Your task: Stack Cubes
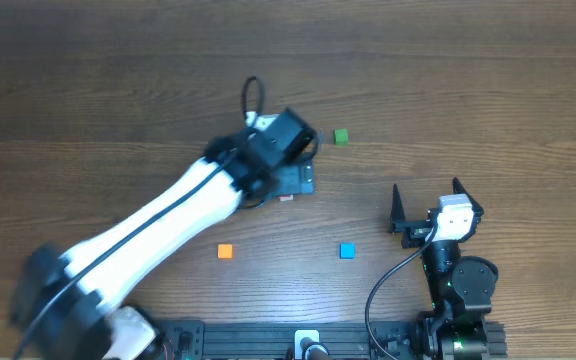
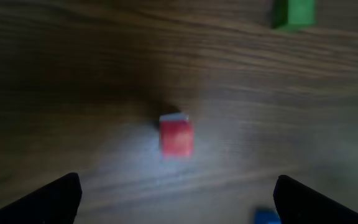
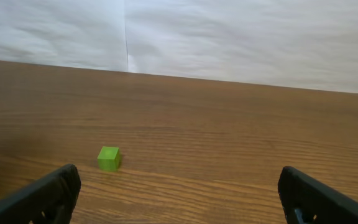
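A red cube rests on a white cube right below my left gripper, whose fingers stand wide open on either side of it, well above it. In the top view the left gripper hovers near the table's middle and covers most of the red cube. A green cube lies just beyond it to the right. An orange cube and a blue cube lie nearer the arm bases. My right gripper is open, raised at the right, holding nothing.
The wooden table stretches bare around the cubes. A white wall rises behind its far edge. A black cable loops off the left wrist.
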Robot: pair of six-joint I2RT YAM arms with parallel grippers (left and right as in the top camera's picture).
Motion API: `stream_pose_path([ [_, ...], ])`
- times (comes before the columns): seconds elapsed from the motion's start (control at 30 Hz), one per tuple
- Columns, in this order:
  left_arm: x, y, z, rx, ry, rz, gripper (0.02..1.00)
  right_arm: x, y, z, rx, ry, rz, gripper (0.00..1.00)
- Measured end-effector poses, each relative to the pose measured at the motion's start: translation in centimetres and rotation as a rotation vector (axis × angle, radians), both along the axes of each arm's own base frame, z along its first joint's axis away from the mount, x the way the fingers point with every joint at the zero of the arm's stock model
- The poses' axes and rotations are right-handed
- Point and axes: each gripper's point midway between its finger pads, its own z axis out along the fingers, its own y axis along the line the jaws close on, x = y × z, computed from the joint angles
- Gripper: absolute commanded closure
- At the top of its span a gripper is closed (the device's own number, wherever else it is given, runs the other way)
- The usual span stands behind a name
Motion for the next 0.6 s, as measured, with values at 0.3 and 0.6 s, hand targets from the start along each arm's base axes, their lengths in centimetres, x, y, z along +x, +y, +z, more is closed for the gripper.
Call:
stream_pose_path([
  [0.3,-7.9,7.8,-5.4,0.077,0.058,0.008,0.031,0.0,0.0,0.0,0.0,0.0,0.0,0.009],
  [0.6,-9.2,9.1,-9.7,0.089,0.073,0.009,0.176,0.0,0.0,0.0,0.0,0.0,0.0,0.007],
])
